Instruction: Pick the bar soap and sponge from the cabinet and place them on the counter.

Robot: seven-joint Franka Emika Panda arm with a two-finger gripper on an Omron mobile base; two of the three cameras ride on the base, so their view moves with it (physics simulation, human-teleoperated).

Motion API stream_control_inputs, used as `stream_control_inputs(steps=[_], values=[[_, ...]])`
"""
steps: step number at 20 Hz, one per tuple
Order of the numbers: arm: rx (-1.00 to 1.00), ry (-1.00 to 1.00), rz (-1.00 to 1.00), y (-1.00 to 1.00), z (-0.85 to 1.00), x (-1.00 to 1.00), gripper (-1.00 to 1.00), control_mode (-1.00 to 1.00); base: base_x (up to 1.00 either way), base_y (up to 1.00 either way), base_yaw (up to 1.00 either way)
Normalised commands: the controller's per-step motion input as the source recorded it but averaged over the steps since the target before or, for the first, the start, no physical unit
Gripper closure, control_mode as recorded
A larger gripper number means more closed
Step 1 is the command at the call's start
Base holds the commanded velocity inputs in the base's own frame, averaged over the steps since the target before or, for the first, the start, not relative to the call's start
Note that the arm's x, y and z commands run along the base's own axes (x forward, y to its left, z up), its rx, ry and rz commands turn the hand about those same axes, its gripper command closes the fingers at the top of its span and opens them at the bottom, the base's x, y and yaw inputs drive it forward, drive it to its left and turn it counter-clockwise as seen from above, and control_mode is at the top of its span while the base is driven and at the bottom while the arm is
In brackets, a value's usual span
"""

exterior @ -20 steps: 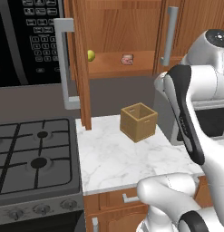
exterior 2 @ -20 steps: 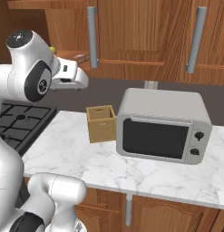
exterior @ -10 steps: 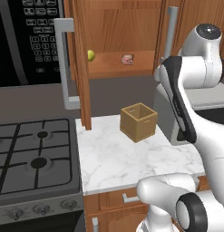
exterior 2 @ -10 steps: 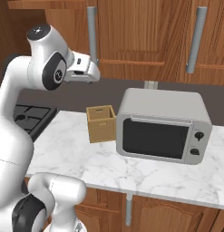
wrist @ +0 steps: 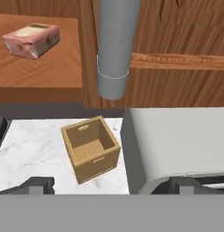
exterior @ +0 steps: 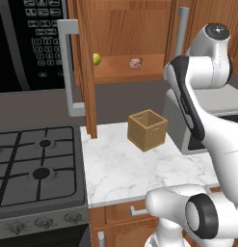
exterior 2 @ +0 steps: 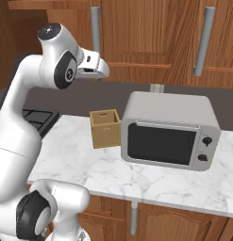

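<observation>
Bar soap point(wrist: 31, 40) lying on the open cabinet's wooden shelf point(exterior: 125, 73), up and left of the empty, wide-open gripper point(wrist: 111, 185) in the hand view, well apart, gripper raised above the wooden box point(wrist: 90, 148) and microwave point(exterior 2: 170, 130) on the marble counter point(exterior: 130, 169)

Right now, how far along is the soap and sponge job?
Done: the cabinet door stands open. In hand: nothing. The claw is open and empty, raised near the shelf. Left: nearly all of it. The bar soap sits on the shelf, I can't spot the sponge, and neither item lies on the counter beside the wooden box.
</observation>
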Motion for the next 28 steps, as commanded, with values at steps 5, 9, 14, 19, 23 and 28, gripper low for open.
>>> stream_control_inputs(steps=[5,9,14,19,23,28], values=[[0.00,-0.08,0.00,-0.08,0.13,0.27,-1.00,-1.00,0.00,0.00,0.00],[0.00,-0.10,0.00,0.02,0.21,0.23,-1.00,-1.00,0.00,0.00,0.00],[-0.01,-0.05,0.00,0.01,0.20,0.25,-1.00,-1.00,0.00,0.00,0.00],[0.00,0.00,0.00,0.00,0.08,0.33,-1.00,-1.00,0.00,0.00,0.00],[0.00,0.01,0.00,0.00,0.01,0.39,-1.00,-1.00,0.00,0.00,0.00],[0.00,0.00,0.00,-0.04,0.00,0.47,-1.00,-1.00,0.00,0.00,0.00]])
